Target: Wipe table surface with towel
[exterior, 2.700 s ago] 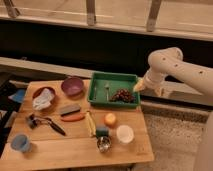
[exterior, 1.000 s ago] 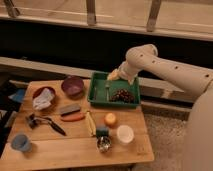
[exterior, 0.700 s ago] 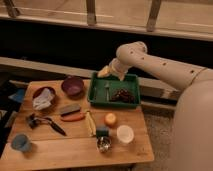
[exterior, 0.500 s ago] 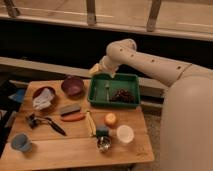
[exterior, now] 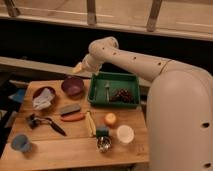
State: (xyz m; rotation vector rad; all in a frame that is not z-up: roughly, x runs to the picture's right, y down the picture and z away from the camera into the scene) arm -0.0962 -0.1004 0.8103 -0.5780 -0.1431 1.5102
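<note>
The towel is a crumpled white cloth lying in a dark red bowl at the left of the table surface, a light brown plank top. My gripper hangs above the table's back edge, just behind a purple bowl and to the right of the towel, apart from it. The gripper is open and holds nothing. The white arm reaches in from the right and passes over the back of the green tray.
The tray holds grapes and a fork. Across the table lie a grey sponge, carrot, banana, orange, white cup, metal cup, blue cup and black tool. A blue cloth sits at the left edge.
The arm has swung left, carrying the gripper from over the tray's back left corner to a spot behind the purple bowl. The things on the table have not moved.
</note>
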